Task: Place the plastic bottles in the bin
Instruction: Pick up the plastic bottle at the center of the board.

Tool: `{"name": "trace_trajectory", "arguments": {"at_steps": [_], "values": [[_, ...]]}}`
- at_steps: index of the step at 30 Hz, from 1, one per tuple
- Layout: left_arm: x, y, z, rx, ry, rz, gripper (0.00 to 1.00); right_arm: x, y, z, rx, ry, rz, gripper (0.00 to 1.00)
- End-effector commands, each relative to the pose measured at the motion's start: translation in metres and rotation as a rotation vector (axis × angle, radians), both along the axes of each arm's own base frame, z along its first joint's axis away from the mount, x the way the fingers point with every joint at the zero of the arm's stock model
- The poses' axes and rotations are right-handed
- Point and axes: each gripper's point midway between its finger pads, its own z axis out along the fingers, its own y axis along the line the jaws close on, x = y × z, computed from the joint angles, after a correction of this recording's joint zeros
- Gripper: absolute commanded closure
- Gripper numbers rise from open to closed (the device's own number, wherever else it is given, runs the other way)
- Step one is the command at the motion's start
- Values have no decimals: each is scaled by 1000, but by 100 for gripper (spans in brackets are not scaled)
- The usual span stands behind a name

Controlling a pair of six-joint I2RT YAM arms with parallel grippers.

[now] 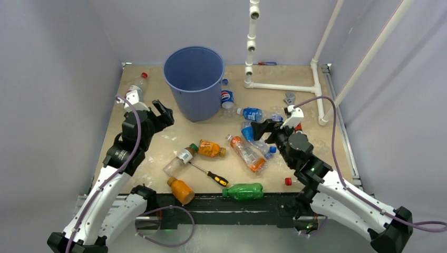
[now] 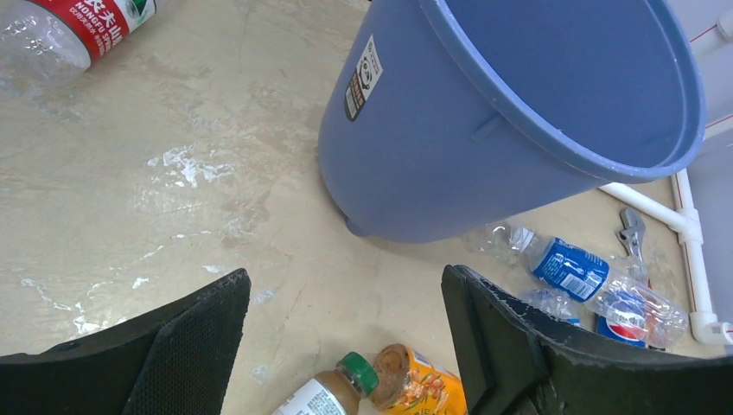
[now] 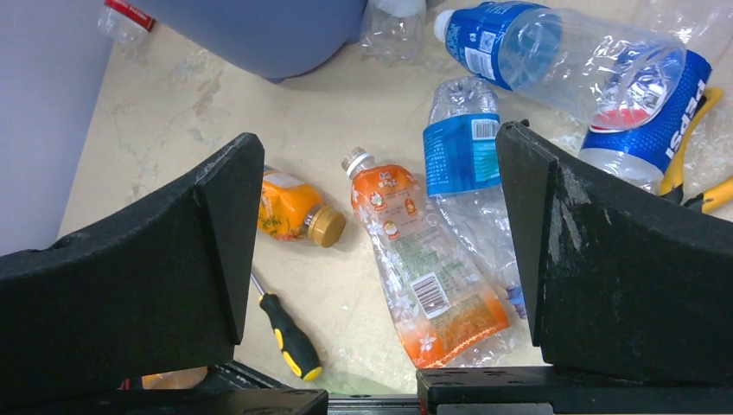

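The round blue bin stands upright at the back; it also fills the top of the left wrist view. Several plastic bottles lie on the table: a red-capped one far left, a Pepsi one by the bin, blue-labelled ones, a crushed orange-labelled one, orange ones, a green-capped one and a green one. My left gripper is open and empty, left of the bin. My right gripper is open and empty above the crushed bottle.
A yellow-and-black screwdriver lies among the bottles. A white pipe frame stands at the back right, with a wrench near it. Yellow-handled pliers lie under the Pepsi bottle. A second red-capped bottle lies near the right arm.
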Motion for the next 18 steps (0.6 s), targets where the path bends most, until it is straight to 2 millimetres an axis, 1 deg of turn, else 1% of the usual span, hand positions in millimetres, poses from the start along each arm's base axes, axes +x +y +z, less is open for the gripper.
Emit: {"name": "trace_trajectory", "arguments": {"at_steps": [1,6,7,8,9,10,11,13,18], "values": [[1,-3,22,-3,-66,-26,18,1,-14,9,38,-17,-73,1],[-1,-5,23,-3,-86,-47,18,1,-18,8,8,-8,-86,1],[-1,-7,23,-2,-87,-60,18,2,-16,12,-13,-29,-75,1],[-1,-10,22,0,-86,-78,18,2,-9,13,-28,-38,-38,1],[0,-13,21,2,-85,-93,18,2,-2,14,-37,-41,1,1],[0,-15,20,2,-82,-105,18,4,0,11,-44,-29,-3,1],[0,-17,21,3,-81,-116,18,8,-1,6,-55,0,-31,1],[-1,-18,21,6,-84,-125,19,15,-5,-10,-86,80,-91,1],[-2,-19,23,1,-98,-135,19,28,-28,-19,-111,145,-257,1]]}}
